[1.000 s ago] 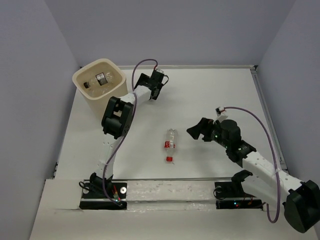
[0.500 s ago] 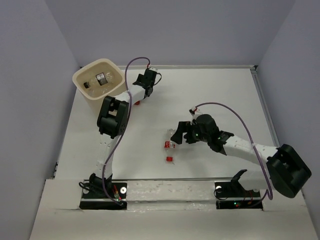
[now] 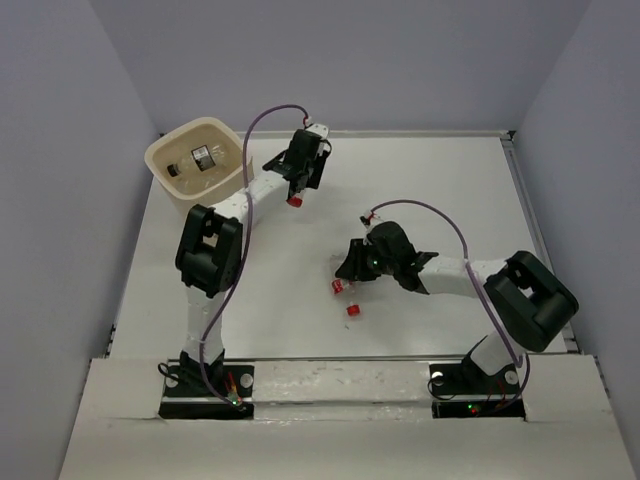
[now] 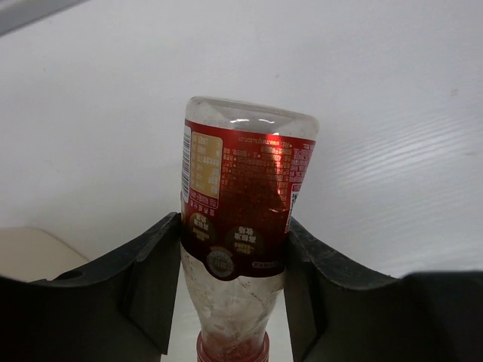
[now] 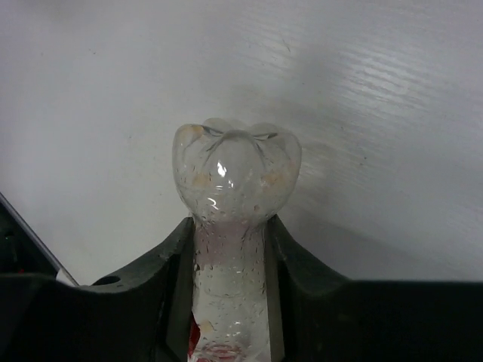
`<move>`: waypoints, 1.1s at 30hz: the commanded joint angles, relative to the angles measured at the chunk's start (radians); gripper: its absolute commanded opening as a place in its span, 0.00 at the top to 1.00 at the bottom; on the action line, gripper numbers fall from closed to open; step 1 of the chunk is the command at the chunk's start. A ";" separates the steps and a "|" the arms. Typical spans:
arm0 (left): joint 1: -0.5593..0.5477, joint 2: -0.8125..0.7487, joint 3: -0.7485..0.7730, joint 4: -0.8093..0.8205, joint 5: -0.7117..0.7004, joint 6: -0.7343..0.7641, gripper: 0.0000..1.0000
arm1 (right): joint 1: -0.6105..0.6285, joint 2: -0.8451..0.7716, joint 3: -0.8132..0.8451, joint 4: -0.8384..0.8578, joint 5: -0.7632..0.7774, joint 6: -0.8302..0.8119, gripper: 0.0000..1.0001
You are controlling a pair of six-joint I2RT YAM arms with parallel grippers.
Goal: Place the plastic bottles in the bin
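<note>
My left gripper (image 3: 303, 172) is shut on a red-labelled plastic bottle (image 4: 238, 196), just right of the cream bin (image 3: 160, 150). Both fingers (image 4: 155, 264) press its label, and its red cap (image 3: 295, 200) points toward the arm's base. The bottle fills the left wrist view. Near the table's middle, my right gripper (image 3: 356, 266) is shut on a clear plastic bottle (image 5: 236, 181). Its fingers (image 5: 296, 264) squeeze the body, and the lobed base sticks out past them. The red-marked neck end (image 3: 339, 288) shows below the gripper. One more bottle lies inside the bin.
The clear bottle's red cap (image 3: 352, 310) shows just below the right gripper. The bin stands at the far left corner, by the grey wall. A raised rail (image 3: 525, 200) runs along the table's right edge.
The left gripper closed on the red-labelled bottle and shifted slightly right beside the bin. The right arm swung left to the clear bottle and closed on it. Its red cap shifted a little.
</note>
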 commanded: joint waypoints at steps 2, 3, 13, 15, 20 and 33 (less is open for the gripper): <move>-0.010 -0.331 -0.004 0.087 0.114 -0.105 0.89 | 0.008 -0.094 -0.036 0.059 0.074 -0.001 0.73; -0.008 -0.395 -0.007 0.091 0.119 -0.125 0.89 | 0.008 -0.146 -0.055 0.056 0.086 -0.004 0.74; 0.165 -0.740 -0.135 0.187 0.030 -0.254 0.89 | 0.008 -0.439 -0.089 -0.012 0.097 -0.018 0.76; 0.255 -0.753 -0.145 0.181 -0.019 -0.282 0.89 | 0.008 -0.484 -0.060 -0.041 0.098 -0.030 0.76; 0.377 -0.753 -0.207 0.203 -0.120 -0.317 0.87 | 0.008 -0.510 0.048 -0.081 0.115 -0.082 0.76; 0.377 -0.952 -0.425 0.235 -0.110 -0.345 0.01 | 0.017 -0.225 0.617 -0.096 0.053 -0.187 0.77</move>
